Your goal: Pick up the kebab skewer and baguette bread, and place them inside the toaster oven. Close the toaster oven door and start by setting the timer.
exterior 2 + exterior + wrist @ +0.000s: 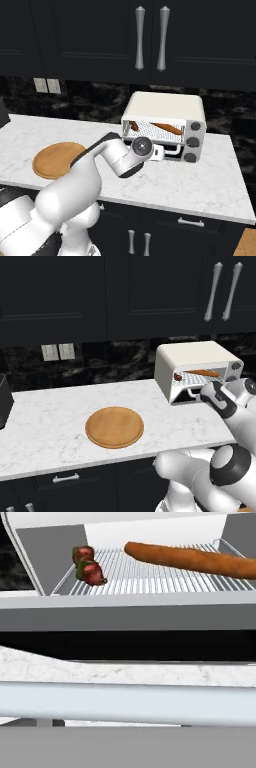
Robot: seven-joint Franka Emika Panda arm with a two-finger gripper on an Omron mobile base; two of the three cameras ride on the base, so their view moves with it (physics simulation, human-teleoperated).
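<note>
already both foods lie inside the toaster oven [165, 107], so what is left to handle is the toaster oven door [128, 646], hanging open in front of it. taking the oven as the landmark and going left to right: well to its left on the marble counter [50, 416] sits a round wooden board [114, 427]; on the left part of the oven's wire rack [150, 582] lies the kebab skewer [87, 564], small red and green chunks, apart from the baguette bread [192, 559], which runs across the middle and right of the rack; down the oven's right side are the dark knobs [193, 142], the timer presumably among them. the gripper [159, 153] is right at the oven's lower front, by the open door, and in the hand view the door's pale bar handle [128, 702] stretches straight across just before it. the finger tips are not visible and the opening is changing, so i cannot tell whether the pincer is open or closed — nothing appears held. my judgement: the door is a stiff, hinged panel, light to swing, its glass smooth and slippery, so the bar handle is the place to catch or push, near its middle so the door does not twist. the knobs look small and rigid — a pinch across one should turn it. no brand, label or readable writing appears on the oven or anywhere near it.
</note>
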